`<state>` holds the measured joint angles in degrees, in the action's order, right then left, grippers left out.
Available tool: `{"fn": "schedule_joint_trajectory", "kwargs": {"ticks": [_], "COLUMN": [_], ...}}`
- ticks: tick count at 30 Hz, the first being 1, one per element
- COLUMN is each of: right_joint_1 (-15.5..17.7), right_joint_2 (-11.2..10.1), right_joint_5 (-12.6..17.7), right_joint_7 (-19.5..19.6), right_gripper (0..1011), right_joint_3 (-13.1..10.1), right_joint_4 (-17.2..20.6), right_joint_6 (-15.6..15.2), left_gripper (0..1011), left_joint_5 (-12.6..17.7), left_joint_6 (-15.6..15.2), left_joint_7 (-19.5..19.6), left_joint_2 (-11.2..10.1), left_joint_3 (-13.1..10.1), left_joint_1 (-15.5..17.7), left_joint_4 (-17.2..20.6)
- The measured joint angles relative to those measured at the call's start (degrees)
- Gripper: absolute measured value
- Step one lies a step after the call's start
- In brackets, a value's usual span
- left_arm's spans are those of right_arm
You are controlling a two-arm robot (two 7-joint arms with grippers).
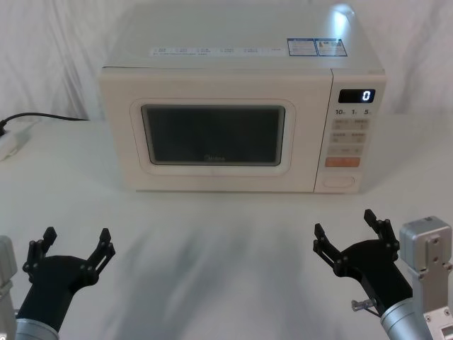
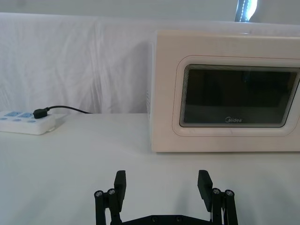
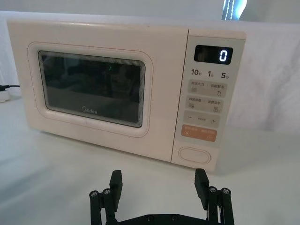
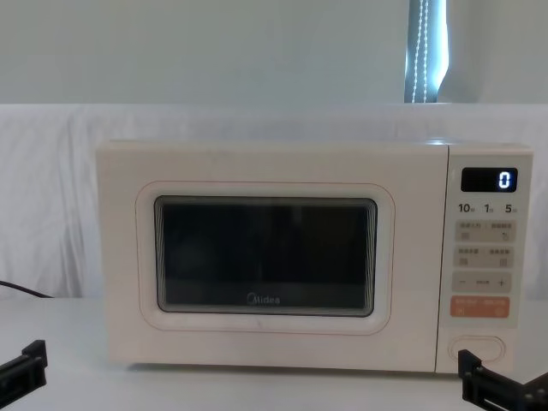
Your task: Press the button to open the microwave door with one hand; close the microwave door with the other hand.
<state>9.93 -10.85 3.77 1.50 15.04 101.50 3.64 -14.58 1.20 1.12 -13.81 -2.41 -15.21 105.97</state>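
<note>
Both sets of fingers spread, right gripper (image 1: 350, 239) short of button (image 1: 339, 181); risks hitting orange keys (image 1: 342, 162) just above, microwave door (image 1: 212, 134) staying shut; left gripper (image 1: 76, 243) idle

Bare surface (image 1: 226, 248) is lying between both grippers and the shut door (image 1: 212, 134); nothing is blocking the button (image 1: 340, 180).

Setting: staged robot test bench, lab-like rather than a home kitchen; white cloth (image 2: 70, 65) draped as backdrop and a plain white table (image 1: 226, 269) underneath. Sole appliance a cream microwave (image 4: 274, 171), display reading 0; white power strip (image 2: 26, 123) with a black plug lying on the table beside it.
</note>
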Motion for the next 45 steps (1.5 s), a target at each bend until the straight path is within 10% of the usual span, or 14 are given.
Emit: {"fn": "schedule_joint_trajectory", "kwargs": {"ticks": [45], "right_joint_1": [0.0], "right_joint_2": [0.0], "right_joint_5": [0.0], "right_joint_7": [0.0], "right_gripper": [994], "right_joint_3": [0.0], "right_joint_4": [0.0], "right_joint_6": [0.0], "left_gripper": [1001], "left_joint_5": [0.0], "left_joint_6": [0.0], "left_joint_7": [0.0], "left_joint_2": [0.0], "left_joint_3": [0.0], "left_joint_1": [0.0], "left_joint_4": [0.0]}}
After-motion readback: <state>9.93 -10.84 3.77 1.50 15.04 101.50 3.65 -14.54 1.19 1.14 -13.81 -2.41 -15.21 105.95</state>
